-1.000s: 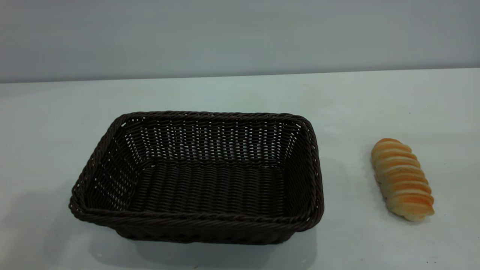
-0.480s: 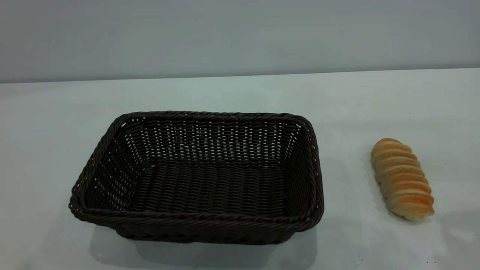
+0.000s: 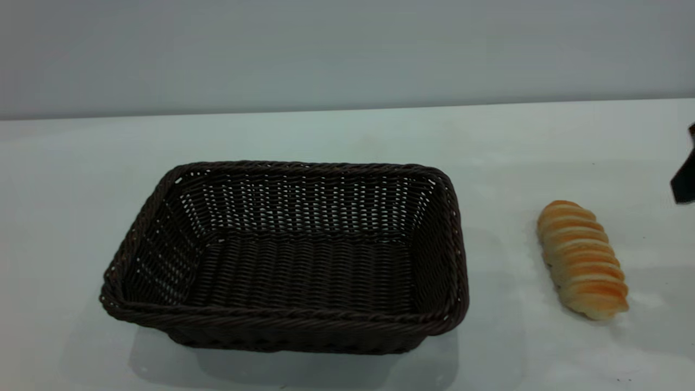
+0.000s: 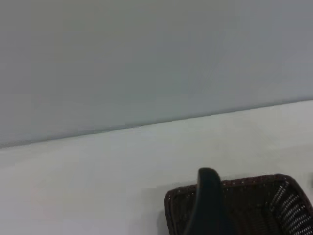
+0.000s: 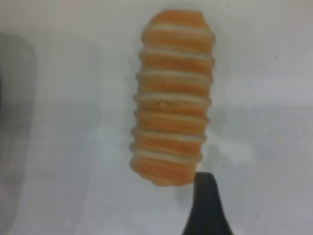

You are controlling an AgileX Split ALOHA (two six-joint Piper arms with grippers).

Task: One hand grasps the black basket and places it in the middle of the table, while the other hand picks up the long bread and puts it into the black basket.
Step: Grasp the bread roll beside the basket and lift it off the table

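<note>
Only my right gripper's tip shows outside – its wrist view sees the ridged golden-orange long bread below; spread or pressed, I cannot tell

Dark woven basket sat upright and empty on the white tabletop, left of centre. Bread, ridged orange side up, lay flat well right of the basket, long axis running near-to-far, not touching it.
</note>
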